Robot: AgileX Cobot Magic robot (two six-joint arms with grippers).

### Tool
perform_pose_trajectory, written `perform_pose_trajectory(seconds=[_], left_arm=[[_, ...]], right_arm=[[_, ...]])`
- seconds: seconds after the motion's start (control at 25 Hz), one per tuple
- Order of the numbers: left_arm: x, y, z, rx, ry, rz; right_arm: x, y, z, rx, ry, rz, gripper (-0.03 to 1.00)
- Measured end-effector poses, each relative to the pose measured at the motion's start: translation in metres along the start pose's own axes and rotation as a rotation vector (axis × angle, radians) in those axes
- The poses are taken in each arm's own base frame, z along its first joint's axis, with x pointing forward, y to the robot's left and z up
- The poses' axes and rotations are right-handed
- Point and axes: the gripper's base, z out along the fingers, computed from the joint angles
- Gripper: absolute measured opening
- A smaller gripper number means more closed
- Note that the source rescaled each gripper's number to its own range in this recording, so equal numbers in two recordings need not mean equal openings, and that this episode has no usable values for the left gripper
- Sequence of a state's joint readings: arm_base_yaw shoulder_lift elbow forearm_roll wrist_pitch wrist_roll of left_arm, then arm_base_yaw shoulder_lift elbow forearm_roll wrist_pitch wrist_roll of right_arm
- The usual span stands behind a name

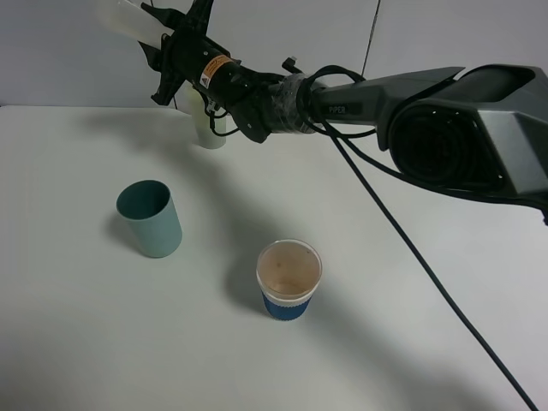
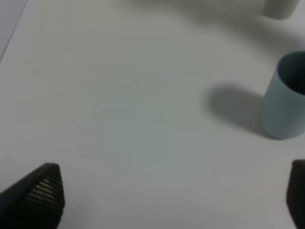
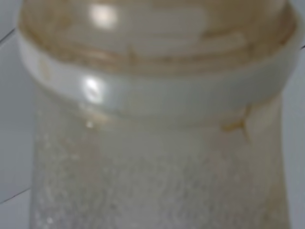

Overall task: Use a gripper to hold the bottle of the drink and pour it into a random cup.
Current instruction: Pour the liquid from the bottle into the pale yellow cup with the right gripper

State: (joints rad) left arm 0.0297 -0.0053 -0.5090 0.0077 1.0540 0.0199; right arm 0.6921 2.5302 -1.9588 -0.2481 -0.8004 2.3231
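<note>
Translucent bottle (image 1: pixel 127 20) clamped in right hand (image 1: pixel 171 47), raised above white table (image 1: pixel 86 342); left hand (image 2: pixel 170 193) spread wide near teal cup (image 2: pixel 285 98).

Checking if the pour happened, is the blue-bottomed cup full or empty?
Not empty: the blue-bottomed cup holds brownish liquid below its white rim; the exact level cannot be told.

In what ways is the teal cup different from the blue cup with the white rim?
The teal cup is one plain colour; the blue cup has a white upper band. The teal cup looks empty; the blue cup holds brown liquid. Both stand upright and apart on the table.
</note>
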Motion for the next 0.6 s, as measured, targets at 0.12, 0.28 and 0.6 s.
perform_pose_trajectory(seconds=[0.12,0.28,0.6], left_arm=[[0.0,0.0,0.0,0.0,0.0,0.0],[0.0,0.0,0.0,0.0,0.0,0.0],[0.0,0.0,0.0,0.0,0.0,0.0]], right_arm=[[0.001,-0.001,0.0,0.006,0.008,-0.015,0.01],[0.004,-0.003,0.0,0.031,0.043,-0.141,0.01],[0.012,0.001,0.002,0.066,0.098,-0.449,0.01]])
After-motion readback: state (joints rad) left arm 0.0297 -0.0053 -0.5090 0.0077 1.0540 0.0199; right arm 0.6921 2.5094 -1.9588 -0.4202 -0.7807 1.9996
